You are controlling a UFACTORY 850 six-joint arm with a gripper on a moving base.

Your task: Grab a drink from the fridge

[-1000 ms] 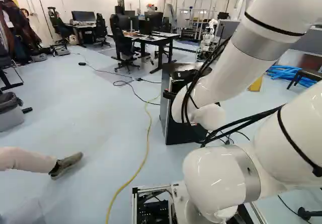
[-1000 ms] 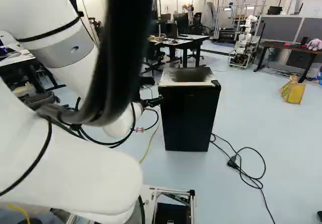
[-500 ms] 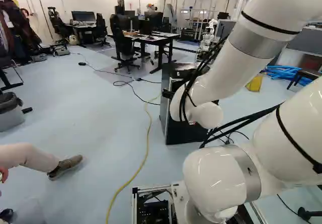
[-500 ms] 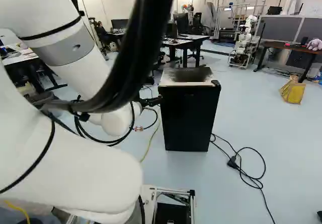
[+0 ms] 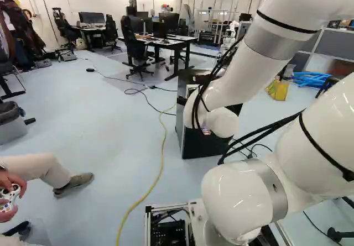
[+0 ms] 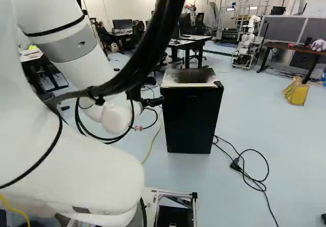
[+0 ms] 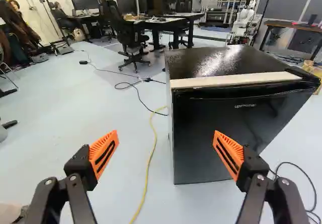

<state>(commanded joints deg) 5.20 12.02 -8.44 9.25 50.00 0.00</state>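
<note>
Fridge [image 7: 216,118]: on the floor at your 12 to 1 o'clock, taking 12 as straight ahead of the gripper [image 6: 153,102]. Door closed; pale strip [image 7: 236,80] along its top front edge.

Claw: open. In your wrist view the gripper [image 7: 165,141] has its orange pads [image 7: 104,153] facing across a wide gap. In your right base view it sits at about 10 o'clock from the middle of the fridge's front; you can't tell contact from this angle.

Floor: yellow cord [image 7: 149,163] at your 12, just beside the fridge; black cable [image 7: 143,103] at 11. Looped black cord [image 6: 254,178] at the fridge's 4 o'clock, right base view.

Beyond: desk [image 7: 171,19] at 12, office chair [image 7: 126,27] between 11 and 12, another robot [image 7: 244,20] at 1.
</note>
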